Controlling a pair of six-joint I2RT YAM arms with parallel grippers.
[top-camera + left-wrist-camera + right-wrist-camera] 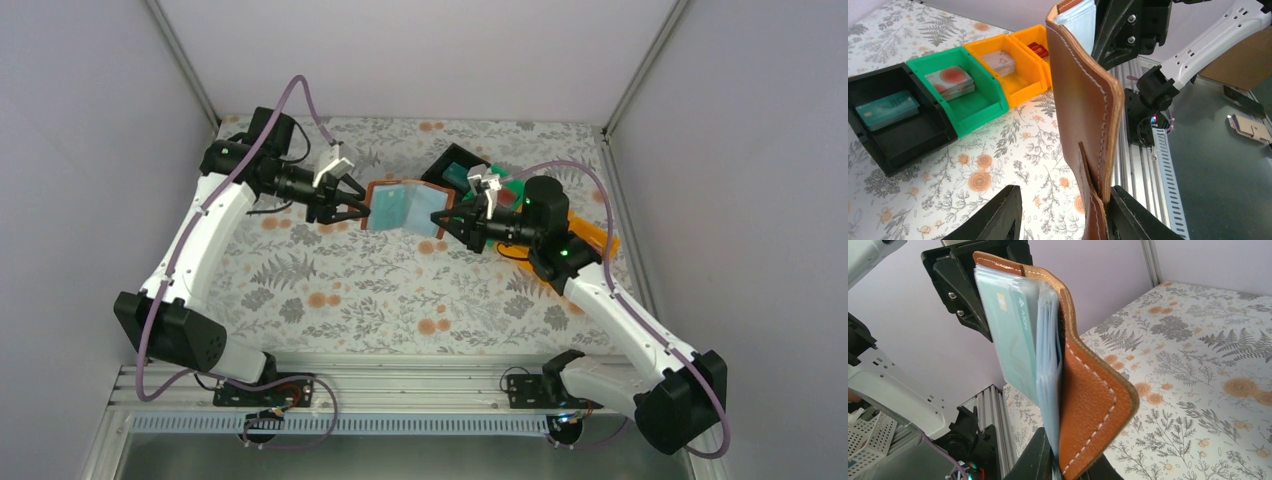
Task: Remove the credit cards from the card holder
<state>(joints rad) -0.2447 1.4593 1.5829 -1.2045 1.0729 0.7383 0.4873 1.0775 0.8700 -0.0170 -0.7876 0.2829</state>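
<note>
The card holder (405, 207), brown outside and pale blue inside, hangs open above the table between both grippers. My right gripper (447, 222) is shut on its right edge; in the right wrist view the jaws (1075, 465) pinch the brown cover (1093, 400) and the blue slots. A teal credit card (1013, 335) sits in the slots. My left gripper (358, 205) is open around the left edge. In the left wrist view the wallet (1085, 100) rests against the right finger (1128, 210), and the left finger (998, 215) stands well apart.
A row of bins stands at the back right: a black bin (903, 135) with a teal card (885, 110), a green bin (973, 107) with a red-spotted card (950, 82), an orange bin (1020, 80) with a pale card, and a further orange one with a red card (1038, 50).
</note>
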